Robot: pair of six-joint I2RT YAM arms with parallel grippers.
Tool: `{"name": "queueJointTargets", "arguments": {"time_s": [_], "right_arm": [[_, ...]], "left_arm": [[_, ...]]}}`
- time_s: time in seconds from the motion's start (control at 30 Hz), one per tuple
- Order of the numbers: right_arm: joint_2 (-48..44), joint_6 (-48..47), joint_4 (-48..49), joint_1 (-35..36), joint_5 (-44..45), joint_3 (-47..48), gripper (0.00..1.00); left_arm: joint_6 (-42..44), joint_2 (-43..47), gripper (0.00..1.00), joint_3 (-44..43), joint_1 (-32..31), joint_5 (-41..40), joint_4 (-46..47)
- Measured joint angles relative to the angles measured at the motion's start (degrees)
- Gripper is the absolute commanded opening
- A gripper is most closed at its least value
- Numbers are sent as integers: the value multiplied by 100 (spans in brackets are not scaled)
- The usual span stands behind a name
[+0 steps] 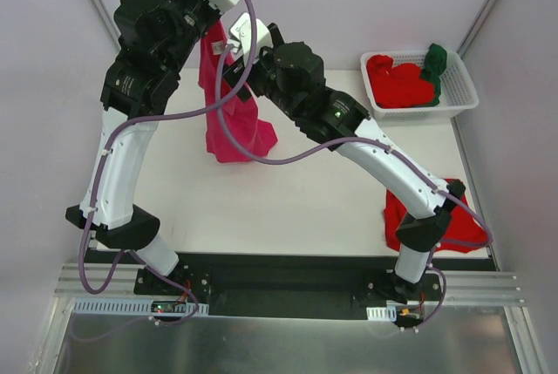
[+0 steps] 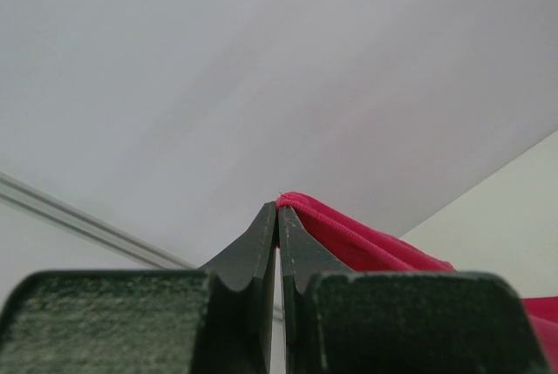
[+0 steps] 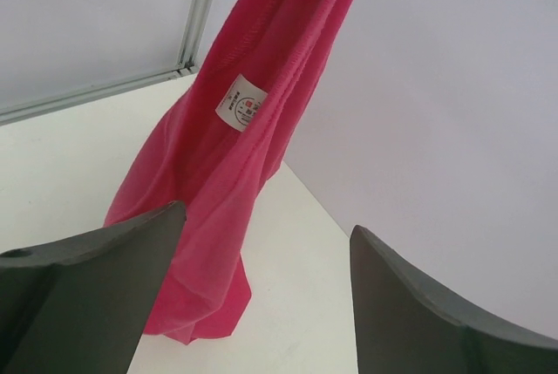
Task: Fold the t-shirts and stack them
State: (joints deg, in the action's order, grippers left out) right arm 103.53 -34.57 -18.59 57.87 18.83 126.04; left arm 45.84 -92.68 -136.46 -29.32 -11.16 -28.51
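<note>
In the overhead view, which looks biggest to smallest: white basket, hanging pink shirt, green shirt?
White basket and pink shirt: too close to rank, since the shirt hangs nearer the camera.
Green shirt: clearly smallest.

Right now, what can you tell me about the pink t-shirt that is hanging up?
The pink t-shirt is soft, plain magenta cloth with a small white label on it. It hangs long and narrow, in vertical folds, from the left gripper, which is shut on a hemmed edge at its top. Its lower end spreads out, crumpled, on the white table. The right gripper stands open in front of it and does not appear to touch it.
</note>
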Motion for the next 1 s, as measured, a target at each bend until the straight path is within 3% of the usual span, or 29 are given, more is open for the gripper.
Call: {"name": "queueJointTargets", "arguments": {"time_s": [0.6,1.0], "right_arm": [[-2,719,37,-192,-216,0,79],[472,911,251,-356,-422,166,79]], "left_arm": [[2,-85,0,-11,0,-7,4],[4,-162,0,-160,0,-9,4]]}}
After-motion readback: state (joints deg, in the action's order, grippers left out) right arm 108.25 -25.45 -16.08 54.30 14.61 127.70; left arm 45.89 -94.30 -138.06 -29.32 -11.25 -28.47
